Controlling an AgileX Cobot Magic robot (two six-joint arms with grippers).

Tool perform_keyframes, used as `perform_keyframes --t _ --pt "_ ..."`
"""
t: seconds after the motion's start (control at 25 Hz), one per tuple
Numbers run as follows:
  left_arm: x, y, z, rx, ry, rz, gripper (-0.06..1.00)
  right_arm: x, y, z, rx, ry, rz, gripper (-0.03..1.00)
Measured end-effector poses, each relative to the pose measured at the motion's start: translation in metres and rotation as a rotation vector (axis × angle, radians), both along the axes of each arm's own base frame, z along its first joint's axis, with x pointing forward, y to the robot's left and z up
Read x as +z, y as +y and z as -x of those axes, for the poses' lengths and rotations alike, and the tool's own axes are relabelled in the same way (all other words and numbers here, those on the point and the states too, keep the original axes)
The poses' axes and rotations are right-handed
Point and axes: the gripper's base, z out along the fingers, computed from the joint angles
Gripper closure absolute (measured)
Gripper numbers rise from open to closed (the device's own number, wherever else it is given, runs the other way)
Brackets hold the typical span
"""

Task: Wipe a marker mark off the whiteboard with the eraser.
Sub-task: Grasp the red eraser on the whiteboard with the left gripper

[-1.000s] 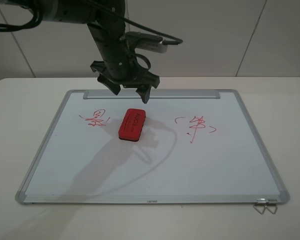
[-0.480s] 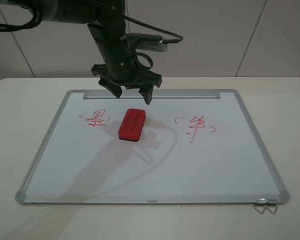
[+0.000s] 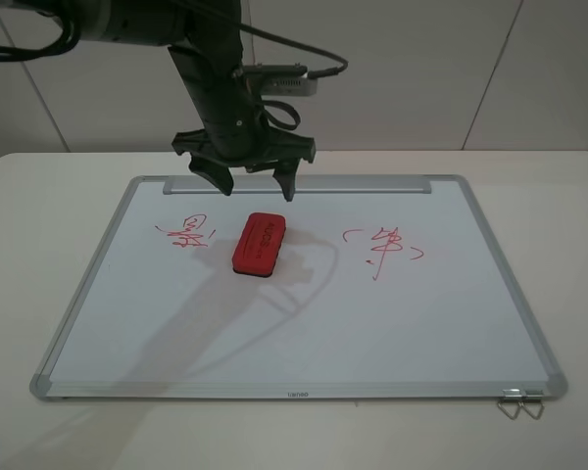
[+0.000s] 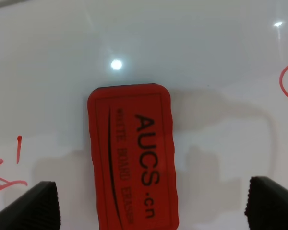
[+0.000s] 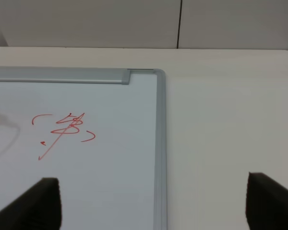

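Observation:
The whiteboard (image 3: 304, 323) lies flat on the table. A red eraser (image 3: 260, 243) with dark lettering rests on it, left of centre; it also fills the middle of the left wrist view (image 4: 132, 155). The marker mark (image 3: 184, 231), a small red scribble with an exclamation-like stroke, sits just left of the eraser; part of it shows at the edge (image 4: 7, 167). My left gripper (image 3: 253, 182) hangs open above the eraser's far end, fingertips (image 4: 31, 206) wide apart and touching nothing. My right gripper (image 5: 153, 203) is open off the board's right side, out of the overhead view.
A second red scribble between bracket curves with a long tail (image 3: 382, 250) lies right of centre, also visible from the right wrist (image 5: 62, 132). A metal strip (image 3: 299, 184) runs along the far edge. A binder clip (image 3: 521, 403) sits at the near right corner.
My left gripper has turned a little above the eraser, staying open. The eraser and marks have not moved.

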Motion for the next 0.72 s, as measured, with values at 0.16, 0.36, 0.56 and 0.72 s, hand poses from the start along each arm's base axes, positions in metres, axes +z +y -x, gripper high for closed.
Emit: perform_keyframes --t 0.16,0.36,0.56,0.72 --pt "-0.019 0.004 -0.005 0.025 0.044 -0.029 0.17 0.0 0.0 0.0 0.0 0.0 0.0 0.27" --pt "-0.046 0.004 -0.006 0.022 0.101 -0.082 0.17 0.0 0.0 0.0 0.0 0.0 0.0 0.27" --pt "-0.055 0.003 -0.007 0.022 0.108 -0.088 0.17 0.0 0.0 0.0 0.0 0.0 0.0 0.27" --pt "-0.059 0.0 -0.009 0.01 0.085 -0.081 0.17 0.0 0.0 0.0 0.0 0.0 0.0 0.27"
